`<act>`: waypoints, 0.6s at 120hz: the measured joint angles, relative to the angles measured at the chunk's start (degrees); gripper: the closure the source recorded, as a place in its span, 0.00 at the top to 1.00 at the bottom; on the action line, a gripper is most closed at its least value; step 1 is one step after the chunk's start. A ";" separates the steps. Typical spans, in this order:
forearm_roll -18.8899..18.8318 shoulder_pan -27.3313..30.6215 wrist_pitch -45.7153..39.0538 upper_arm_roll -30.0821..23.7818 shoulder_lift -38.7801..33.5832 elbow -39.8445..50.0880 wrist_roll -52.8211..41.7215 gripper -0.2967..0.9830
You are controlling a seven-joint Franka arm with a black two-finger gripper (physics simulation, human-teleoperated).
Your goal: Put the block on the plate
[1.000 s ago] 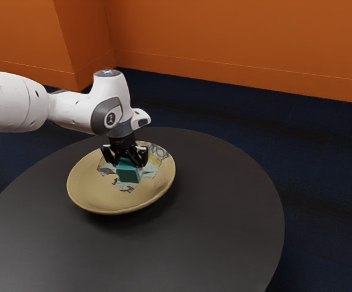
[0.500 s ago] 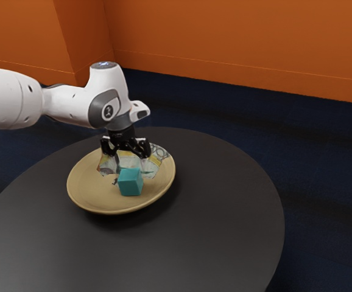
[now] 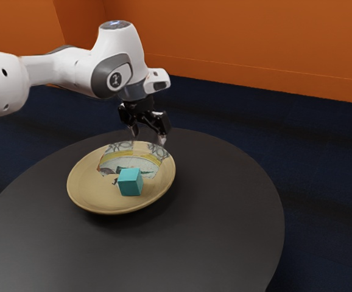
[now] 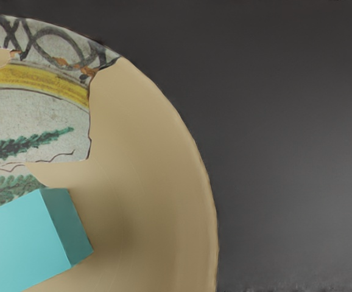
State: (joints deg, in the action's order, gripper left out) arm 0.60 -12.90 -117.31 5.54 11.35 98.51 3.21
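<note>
1. The block (image 3: pixel 130 182) is a smooth, matte teal cube with flat faces and crisp edges. It rests on the inner surface of the plate (image 3: pixel 78 189), inside the rim, with one flat face uppermost.
2. The plate is round and shallow, with a tan surface like glazed clay and a slightly uneven, raised rim. It sits on the table (image 3: pixel 225 219), closer to the table's far edge than to its near one in the exterior view.
3. A decorated patch (image 3: pixel 129 163) with a ragged, broken-looking outline covers part of the plate. It carries dark loops toward the rim, a yellow band and green leafy strokes on a pale, finely cracked ground. The block lies by its inner border.
4. The table has a dark grey, dull top with a curved edge; beyond it are a dark blue floor (image 3: pixel 322 176) and a flat orange wall (image 3: pixel 237 39).
5. The gripper (image 3: pixel 148 137) is black and hangs above the plate's far side in the exterior view, clear of the block.
6. Its fingers (image 3: pixel 162 139) stand well parted, with nothing between them, and touch neither block nor plate.
</note>
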 joint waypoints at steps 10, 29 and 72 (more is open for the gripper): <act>-1.81 -0.70 2.53 -0.16 0.02 -2.12 -4.15 0.77; -3.81 -1.30 7.39 -0.88 0.10 -6.09 -11.93 0.77; -4.44 -1.25 12.11 -1.42 0.20 -6.63 -23.51 0.77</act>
State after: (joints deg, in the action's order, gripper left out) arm -3.84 -14.15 -105.21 4.12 11.55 91.87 -20.30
